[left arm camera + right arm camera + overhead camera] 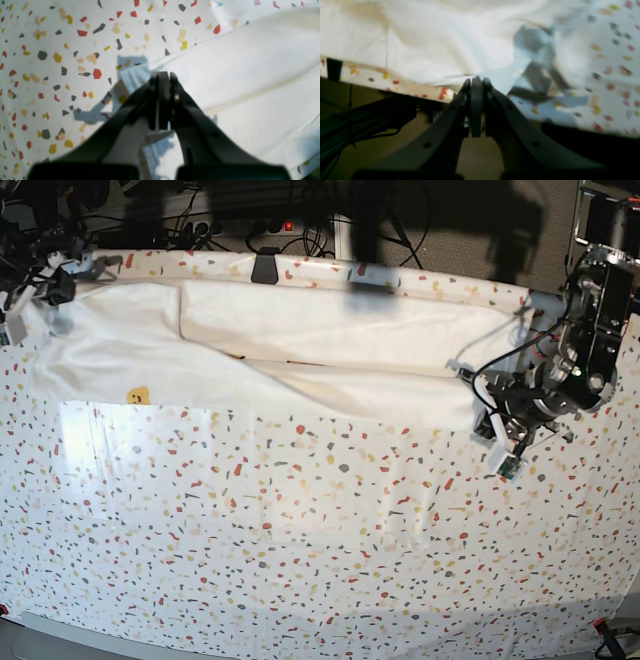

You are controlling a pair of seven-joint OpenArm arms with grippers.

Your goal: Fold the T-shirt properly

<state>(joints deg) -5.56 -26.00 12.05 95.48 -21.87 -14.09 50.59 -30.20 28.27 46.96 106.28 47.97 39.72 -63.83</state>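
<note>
Clamp (265, 266) at speckled cover's (300, 530) far edge, beside T-shirt (300, 340).

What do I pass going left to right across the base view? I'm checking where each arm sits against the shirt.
Right hand pinching the shirt's end → T-shirt stretched across the speckled table cover → left hand shut on the other end.
</note>
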